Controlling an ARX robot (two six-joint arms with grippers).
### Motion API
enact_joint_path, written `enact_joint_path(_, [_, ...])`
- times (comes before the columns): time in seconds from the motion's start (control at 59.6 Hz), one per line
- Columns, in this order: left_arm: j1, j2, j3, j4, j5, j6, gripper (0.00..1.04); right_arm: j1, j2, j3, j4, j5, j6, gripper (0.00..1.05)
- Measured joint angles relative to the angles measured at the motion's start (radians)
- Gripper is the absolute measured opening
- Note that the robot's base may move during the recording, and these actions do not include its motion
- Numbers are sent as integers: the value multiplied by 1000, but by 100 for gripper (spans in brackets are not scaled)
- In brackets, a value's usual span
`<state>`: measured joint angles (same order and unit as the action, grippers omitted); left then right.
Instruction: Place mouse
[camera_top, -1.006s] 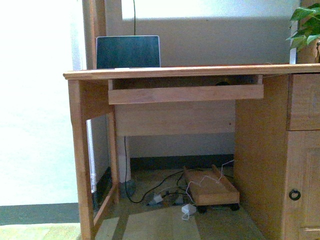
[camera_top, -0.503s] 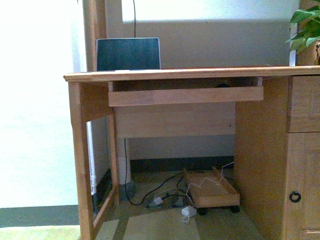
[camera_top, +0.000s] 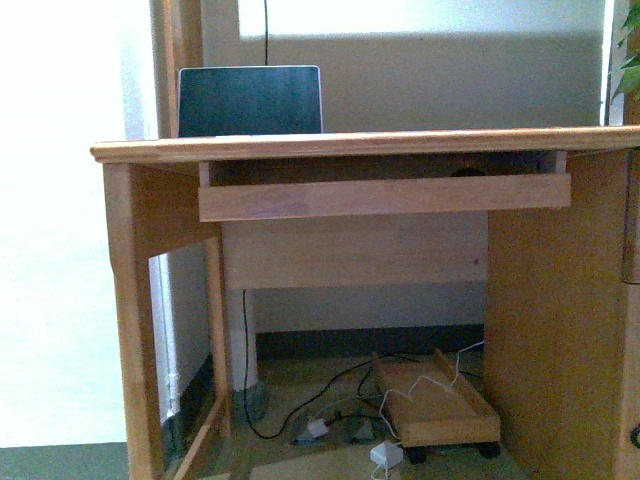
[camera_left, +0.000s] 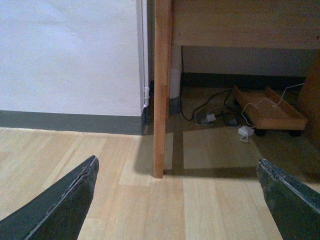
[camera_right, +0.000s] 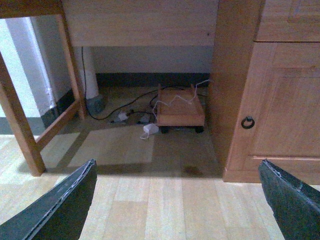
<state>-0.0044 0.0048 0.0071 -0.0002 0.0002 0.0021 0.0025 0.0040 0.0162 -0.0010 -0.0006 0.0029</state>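
Front view: wood surface (camera_top: 350, 143) seen edge-on, laptop (camera_top: 250, 100) at its back left. Under it, a pull-out tray (camera_top: 380, 196). A small dark dome near the tray's right end is prob. the mouse (camera_top: 466, 172), mostly hidden.

Left wrist view: left hand (camera_left: 177, 160) spread wide, empty, low over the floor (camera_left: 215, 200).

Right wrist view: right hand (camera_right: 177, 161) wide, empty, near the cabinet door (camera_right: 280, 100).

We judge this is the approach step. Next: raise an arm to tray height & reach the mouse.

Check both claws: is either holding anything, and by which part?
Nothing is held. The left claw and the right claw both stand wide open in their wrist views, with nothing between the jaws.
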Motion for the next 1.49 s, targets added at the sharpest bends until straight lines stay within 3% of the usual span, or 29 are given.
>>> enact_joint_path(1.392, [0, 0, 0, 0, 1, 0, 97, 0, 0, 0, 0, 0, 0, 97])
enact_joint_path(1.493, [92, 193, 93, -145, 311, -38, 97, 0, 0, 0, 0, -1, 0, 97])
